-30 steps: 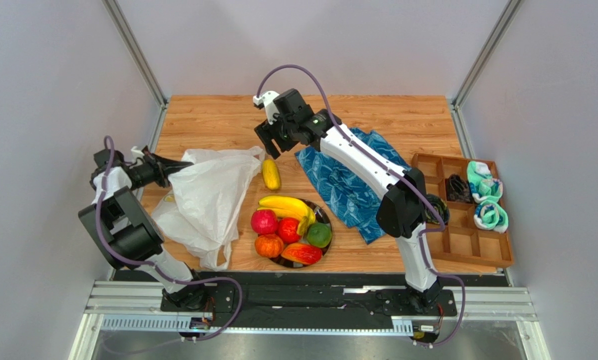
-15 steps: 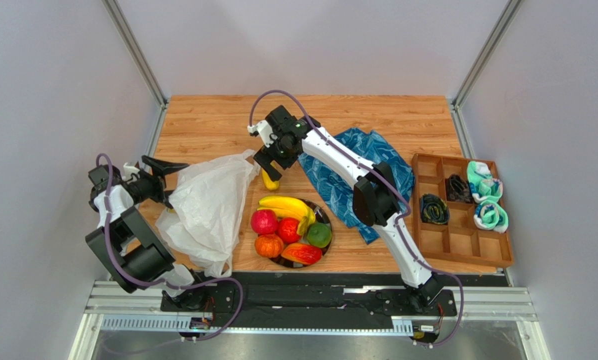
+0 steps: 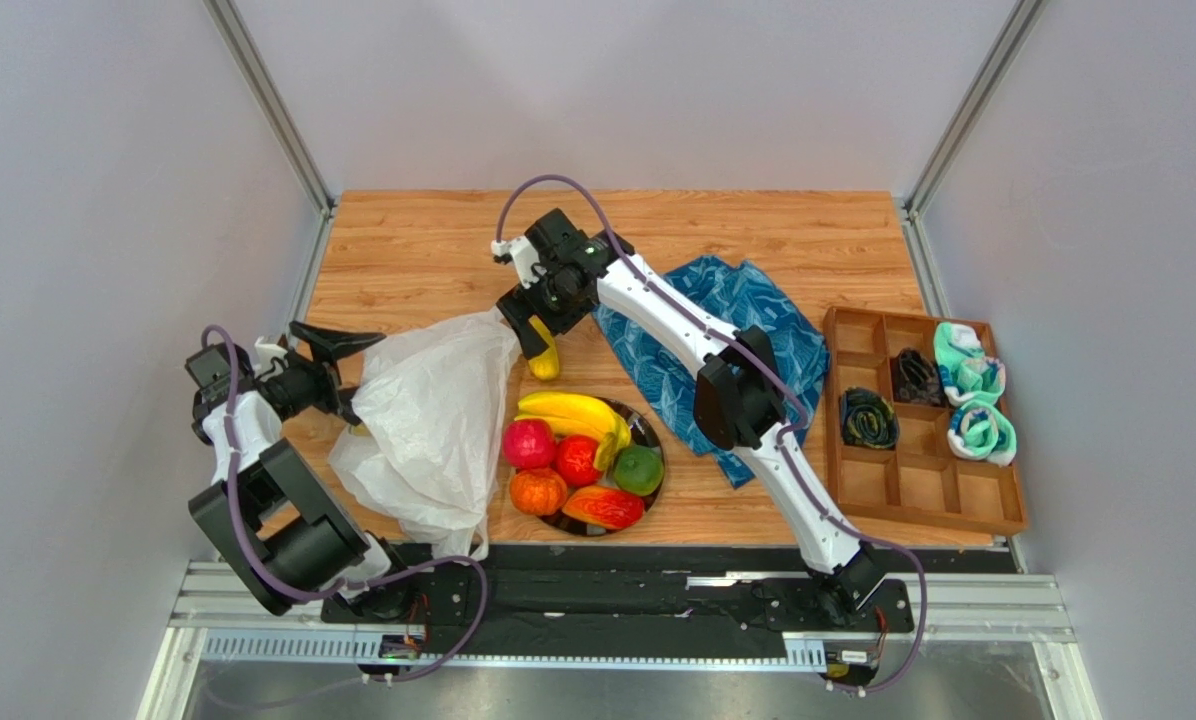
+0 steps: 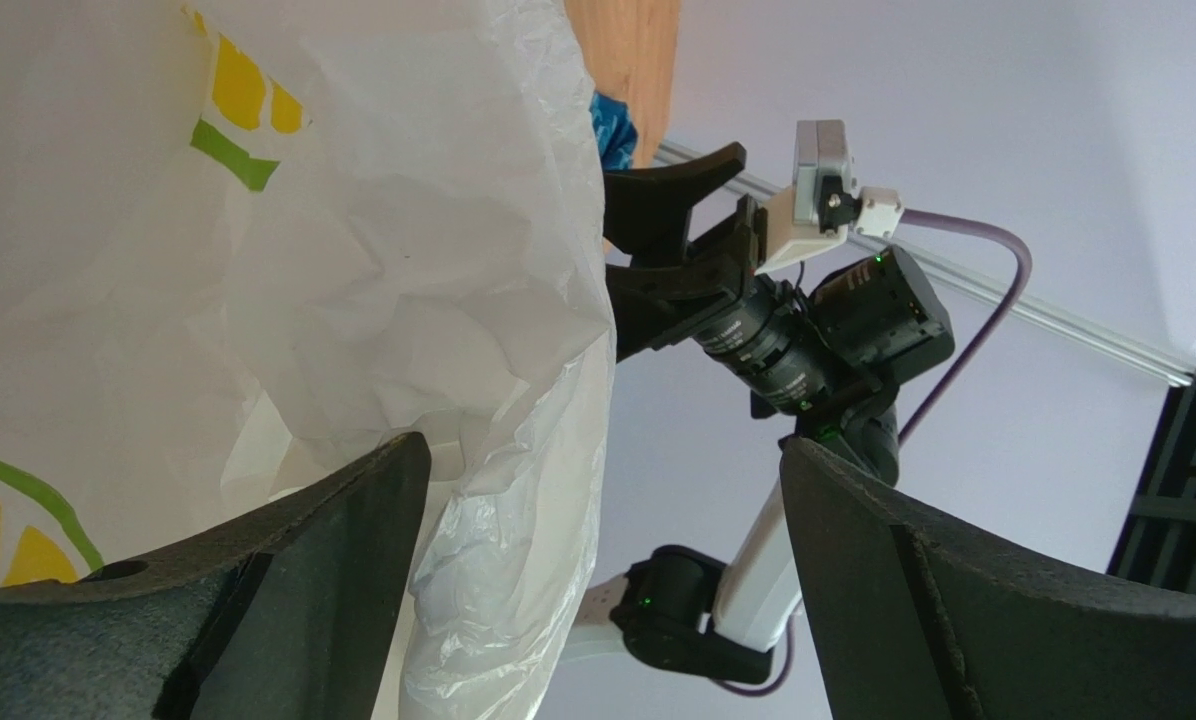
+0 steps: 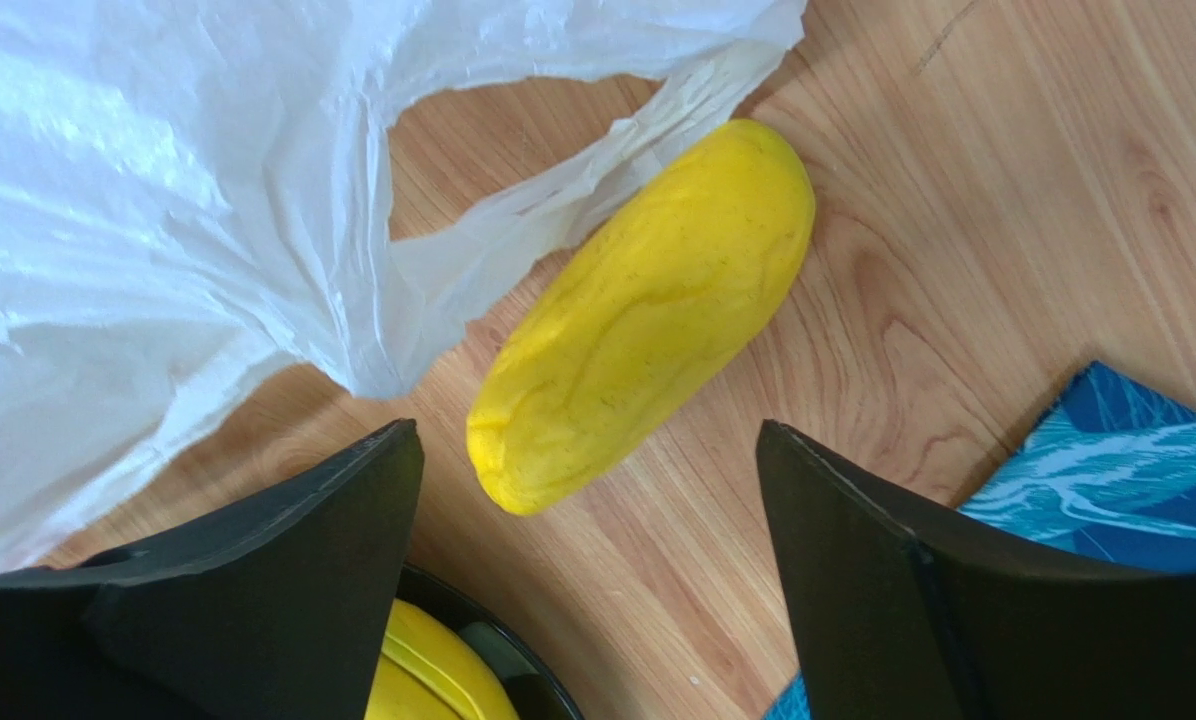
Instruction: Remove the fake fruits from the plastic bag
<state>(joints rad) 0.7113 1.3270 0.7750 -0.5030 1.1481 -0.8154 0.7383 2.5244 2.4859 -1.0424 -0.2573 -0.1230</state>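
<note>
On the wood-grain table top, left of centre, you've got the plastic bag: thin, crinkly, translucent white film, slumped in a loose heap, one handle strip trailing toward the right arm. The left wrist view shows yellow and green print on it. Your left gripper is spread wide. Bag film bulges into the gap and lies against one finger; nothing is clamped.

Your right gripper hangs over a loose yellow fruit: oblong, smooth, faintly ribbed plastic, flat on the wood, with the bag's handle strip right against its far end. Jaws are wide apart, one on either side of it, not touching it and holding nothing.

Just beside that fruit, a round black-rimmed plate carries the rest of the fake fruits: glossy banana bunch, two red rounds, an orange one, a green one and a red-orange mango shape.

A crumpled blue patterned cloth lies right of the plate, under the right arm. A wooden compartment tray sits at the right edge.
</note>
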